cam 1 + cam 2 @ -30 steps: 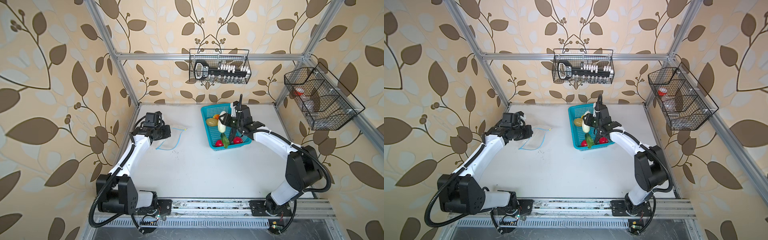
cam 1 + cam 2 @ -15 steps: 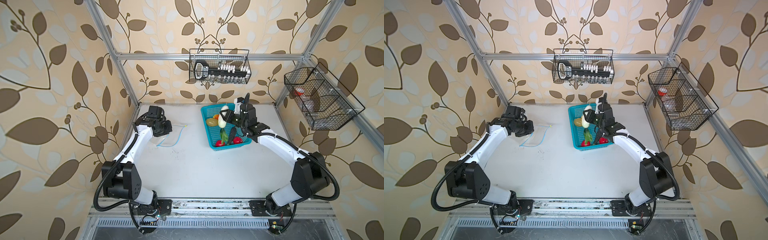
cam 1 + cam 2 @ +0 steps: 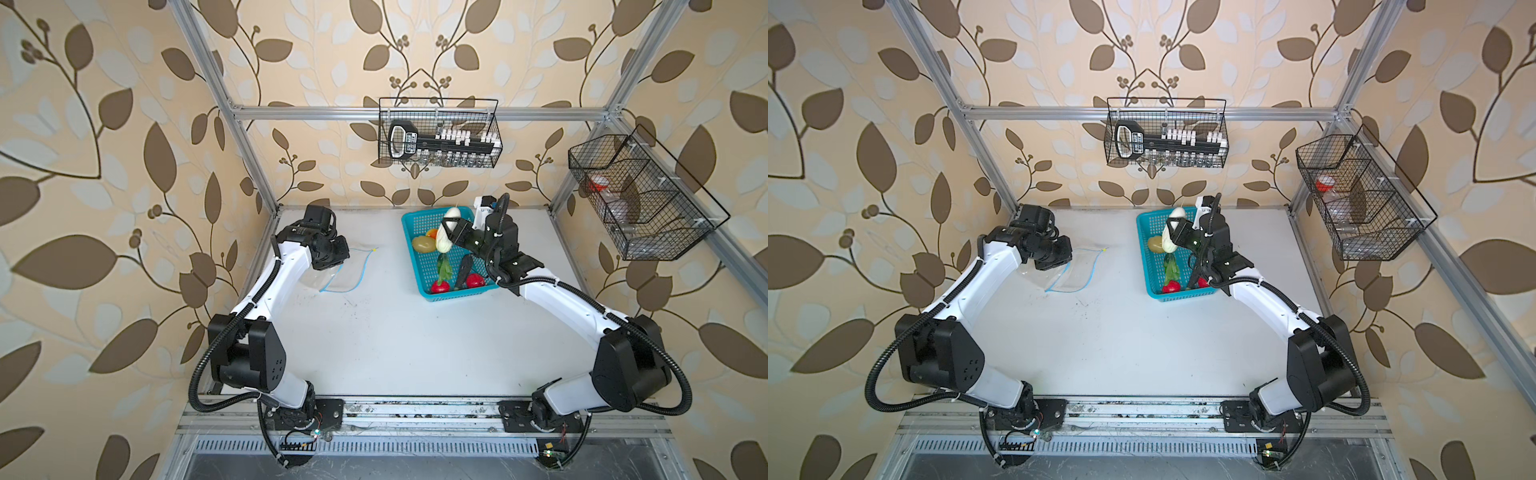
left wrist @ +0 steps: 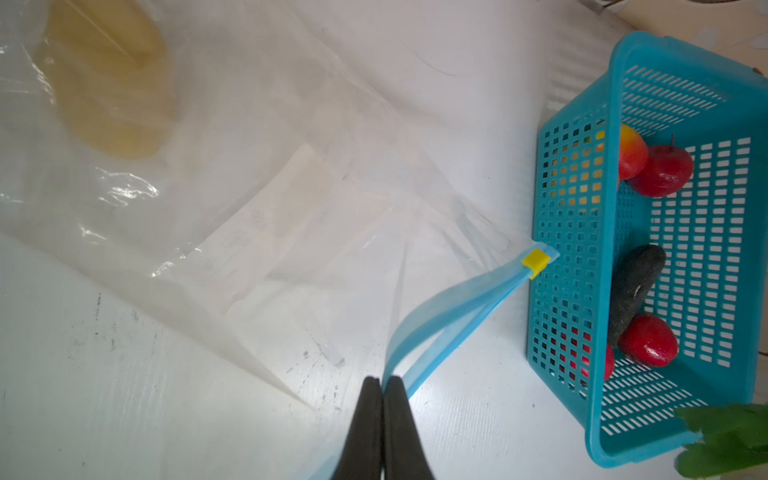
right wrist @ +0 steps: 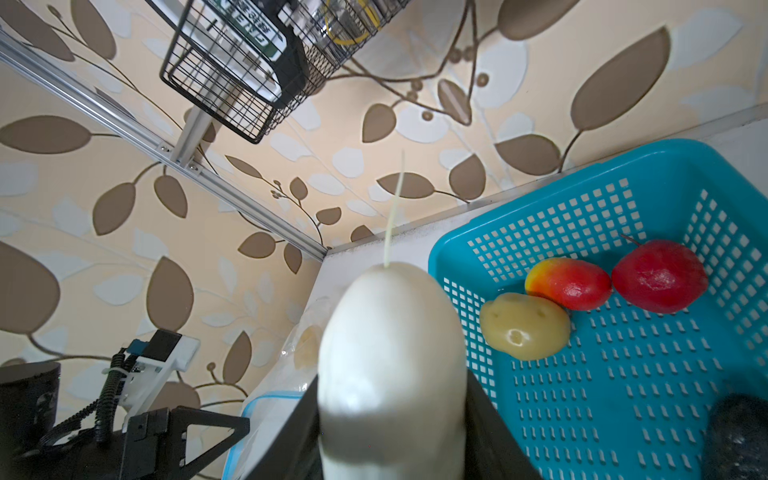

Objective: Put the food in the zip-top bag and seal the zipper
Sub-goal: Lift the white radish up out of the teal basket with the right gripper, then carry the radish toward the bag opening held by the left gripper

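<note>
the left hand [image 4: 382, 384] is pinched shut on the thin light-blue zipper strip [image 4: 453, 307], holding up one lip of the clear crinkly plastic bag [image 3: 338, 271] that lies on the white table [image 3: 395, 340], right beside the turquoise perforated plastic basket [image 3: 453, 295]. the right hand [image 3: 449, 230] clamps the smooth white oblong vegetable [image 5: 390, 353] over the basket; i'd worry the slick, rounded thing slips out, or snags the limp film and folds the narrow mouth closed.
</note>
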Motion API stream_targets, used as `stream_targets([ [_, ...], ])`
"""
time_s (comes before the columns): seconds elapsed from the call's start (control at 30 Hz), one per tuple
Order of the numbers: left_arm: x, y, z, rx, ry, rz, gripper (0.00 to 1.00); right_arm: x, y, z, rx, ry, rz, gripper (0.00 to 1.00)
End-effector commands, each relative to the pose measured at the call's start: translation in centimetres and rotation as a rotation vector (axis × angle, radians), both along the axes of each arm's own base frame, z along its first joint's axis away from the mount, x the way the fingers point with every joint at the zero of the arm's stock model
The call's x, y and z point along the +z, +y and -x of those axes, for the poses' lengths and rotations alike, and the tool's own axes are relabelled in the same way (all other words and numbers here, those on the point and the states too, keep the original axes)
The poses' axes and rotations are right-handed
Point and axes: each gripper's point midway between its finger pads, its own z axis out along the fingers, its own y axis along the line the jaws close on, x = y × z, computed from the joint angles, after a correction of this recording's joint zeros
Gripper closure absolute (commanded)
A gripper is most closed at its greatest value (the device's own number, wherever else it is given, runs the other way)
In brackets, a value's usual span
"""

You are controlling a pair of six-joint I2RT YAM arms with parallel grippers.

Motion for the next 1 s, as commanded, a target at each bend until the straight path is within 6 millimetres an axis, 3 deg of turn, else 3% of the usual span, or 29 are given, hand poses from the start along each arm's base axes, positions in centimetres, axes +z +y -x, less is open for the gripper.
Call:
stream_targets([
  [0.0, 1.1, -0.6, -0.1, 0.019, -0.001, 0.010, 1.00, 2.4, -0.1, 0.1, -0.029, -0.074, -0.060, 0.71],
  [0.47, 1.4, -2.7, -1.5, 0.019, 0.008, 0.016, 1.00, 4.4, 0.5, 0.4, -0.028, -0.181, -0.154, 0.72],
  [0.97, 2.6, -6.6, -3.7, -0.028, 0.037, 0.072, 1.00, 8.5, 4.1, 1.9, 0.061, -0.349, -0.241, 0.73],
])
